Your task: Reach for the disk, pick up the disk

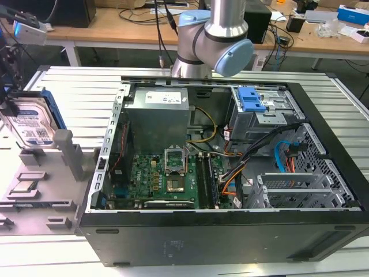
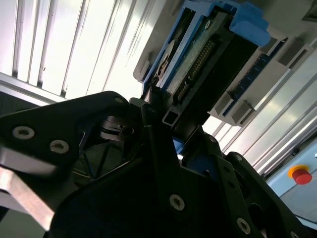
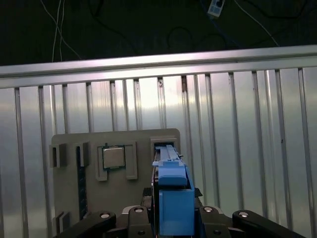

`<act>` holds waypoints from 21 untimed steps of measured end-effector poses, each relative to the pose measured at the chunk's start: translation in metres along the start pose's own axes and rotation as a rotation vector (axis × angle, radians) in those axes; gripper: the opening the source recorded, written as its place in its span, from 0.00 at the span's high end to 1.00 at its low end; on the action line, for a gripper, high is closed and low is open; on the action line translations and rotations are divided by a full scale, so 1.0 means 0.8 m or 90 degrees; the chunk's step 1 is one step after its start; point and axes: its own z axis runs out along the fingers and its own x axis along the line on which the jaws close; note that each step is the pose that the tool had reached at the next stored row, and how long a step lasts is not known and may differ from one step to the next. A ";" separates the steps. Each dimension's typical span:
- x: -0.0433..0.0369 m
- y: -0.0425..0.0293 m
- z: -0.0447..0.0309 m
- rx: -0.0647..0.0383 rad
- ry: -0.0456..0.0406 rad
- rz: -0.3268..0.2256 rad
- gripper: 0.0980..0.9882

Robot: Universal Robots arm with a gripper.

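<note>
Black links of my hand are straddling the disk, which is standing on edge in its grey holder on the bench. Reaching is looking done; whether I am pinching it I cannot tell, and it is sitting unlifted.

We find no legible text, barcode label on the disk too small to read, white label on the power supply likewise unreadable

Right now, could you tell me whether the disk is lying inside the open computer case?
No, the disk stands on edge in the gray holder outside the computer case, on the exterior view's left.
</note>
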 end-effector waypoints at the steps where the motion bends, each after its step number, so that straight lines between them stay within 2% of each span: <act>1: 0.000 0.0001 -0.0016 0.000 0.0000 0.000 0.70; 3: 0.000 0.0002 -0.0052 0.000 0.0000 0.000 0.70; 17: 0.000 0.0014 -0.0454 0.000 0.0000 0.000 0.70; 21: 0.000 0.0018 -0.0608 0.000 0.0000 0.000 0.70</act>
